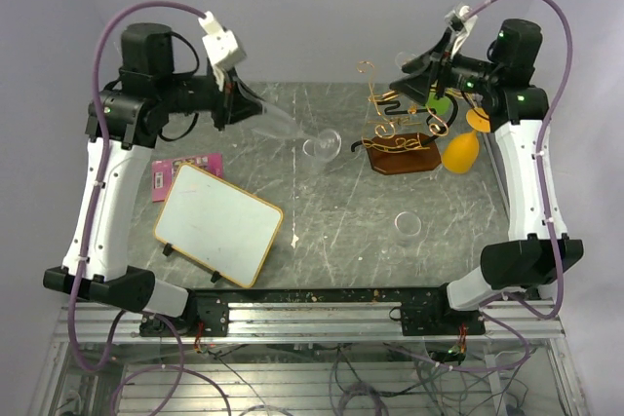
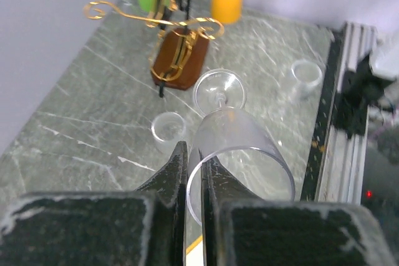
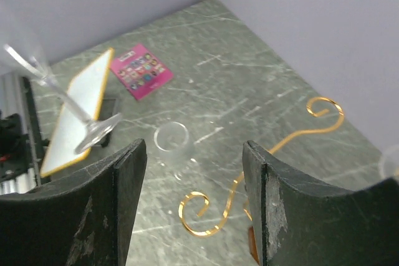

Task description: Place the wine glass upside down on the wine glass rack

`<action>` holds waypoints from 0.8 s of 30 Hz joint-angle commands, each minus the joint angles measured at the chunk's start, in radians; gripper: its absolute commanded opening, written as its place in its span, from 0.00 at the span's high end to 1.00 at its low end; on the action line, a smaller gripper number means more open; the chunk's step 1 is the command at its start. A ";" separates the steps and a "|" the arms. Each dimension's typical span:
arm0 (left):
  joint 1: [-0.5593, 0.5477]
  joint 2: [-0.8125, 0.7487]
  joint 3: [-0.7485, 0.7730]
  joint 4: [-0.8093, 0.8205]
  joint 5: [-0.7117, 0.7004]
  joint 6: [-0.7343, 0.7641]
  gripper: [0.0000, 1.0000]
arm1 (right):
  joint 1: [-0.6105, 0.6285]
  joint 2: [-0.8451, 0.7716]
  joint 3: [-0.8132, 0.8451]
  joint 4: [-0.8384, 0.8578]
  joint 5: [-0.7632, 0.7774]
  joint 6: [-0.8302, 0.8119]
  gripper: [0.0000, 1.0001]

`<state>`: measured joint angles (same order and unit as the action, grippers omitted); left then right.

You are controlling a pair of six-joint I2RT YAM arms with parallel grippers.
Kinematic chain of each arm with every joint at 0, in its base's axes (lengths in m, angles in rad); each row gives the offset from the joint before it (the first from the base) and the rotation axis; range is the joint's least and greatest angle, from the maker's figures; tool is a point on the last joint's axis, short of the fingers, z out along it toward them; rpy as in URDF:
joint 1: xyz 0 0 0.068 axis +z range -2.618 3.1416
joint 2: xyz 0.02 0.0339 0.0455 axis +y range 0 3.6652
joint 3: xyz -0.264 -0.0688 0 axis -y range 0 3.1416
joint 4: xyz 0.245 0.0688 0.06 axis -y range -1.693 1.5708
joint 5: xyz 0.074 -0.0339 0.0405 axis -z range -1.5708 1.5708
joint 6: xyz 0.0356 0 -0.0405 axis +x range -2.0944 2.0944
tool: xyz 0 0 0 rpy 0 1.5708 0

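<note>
Above the counter [image 1: 341,211], left of centre: the wine glass [image 2: 240,138] hangs in the air, tipped well over. Its mouth faces the left arm and its foot points right and slightly near, toward the wine glass rack [image 1: 402,154]. Glass and rack are apart.
Left jaws: nearly closed, pinching the bowl's rim wall, with one finger [image 2: 174,172] outside the bowl and the other inside.
Right jaws: spread wide and holding nothing, poised over the rack's gold scrolls at the far right.
Glass, looks: clear and colourless, with a broad bowl, a thin straight stem and a flat round foot. It is hard to pick out against the grey veined counter.
Rack, looks: thin gold and black wire curled into hooks and scrolls, rising from a dark reddish-brown wooden base.
Step in hand: by my reading, carrying the glass across to a hook; the hanging is not yet done.
Doing it well: roll the wrist until the foot is uppermost and the mouth faces down. Then bring the stem in sideways between the wires so the foot rides over them. Go slowly near the wire, since a rim pinch gives little hold against a knock.
Mind: the orange bottle [image 1: 460,153] just beside the rack, a small clear cup [image 2: 168,127] on the counter below, and the right arm crowding the rack.
</note>
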<state>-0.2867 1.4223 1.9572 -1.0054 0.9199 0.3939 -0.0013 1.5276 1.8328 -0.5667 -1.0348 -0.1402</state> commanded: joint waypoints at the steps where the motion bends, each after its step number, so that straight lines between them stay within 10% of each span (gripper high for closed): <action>1: 0.057 -0.012 0.013 0.290 -0.037 -0.330 0.93 | 0.079 0.033 0.037 0.057 -0.041 0.111 0.37; 7: 0.058 0.011 0.043 0.440 -0.276 -0.492 0.93 | 0.162 0.073 0.026 0.141 0.009 0.239 0.33; 24: 0.057 0.058 -0.006 0.582 -0.296 -0.613 0.93 | 0.304 0.171 0.056 0.183 0.265 0.394 0.50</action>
<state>-0.2325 1.4891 1.9549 -0.5056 0.6285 -0.1917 0.2916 1.6836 1.8469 -0.4152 -0.8223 0.2161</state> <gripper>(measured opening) 0.132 0.531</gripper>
